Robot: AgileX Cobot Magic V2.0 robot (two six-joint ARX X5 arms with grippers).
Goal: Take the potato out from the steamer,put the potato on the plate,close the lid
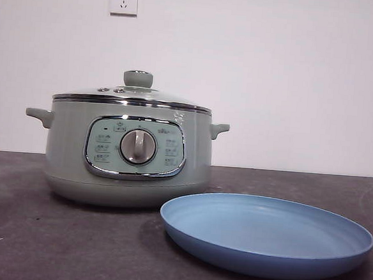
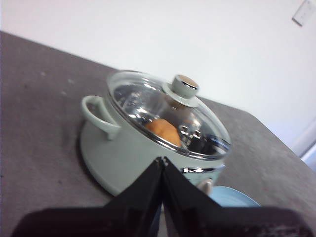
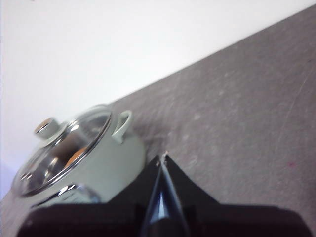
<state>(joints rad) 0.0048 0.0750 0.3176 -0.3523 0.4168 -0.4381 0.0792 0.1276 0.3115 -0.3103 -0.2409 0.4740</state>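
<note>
A: Anything done yet?
B: No. The lid covers the steamer at frame centre-left, the potato inside; the plate lower right is bare.
A: End effectors?
B: Left end effector and right end effector both pinched together, holding nothing.

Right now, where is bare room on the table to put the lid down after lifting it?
Bare tabletop lies in front of and beside the steamer, away from the plate. The plate sits close by the steamer's base, so that side is crowded. The lid is on, over the potato.
</note>
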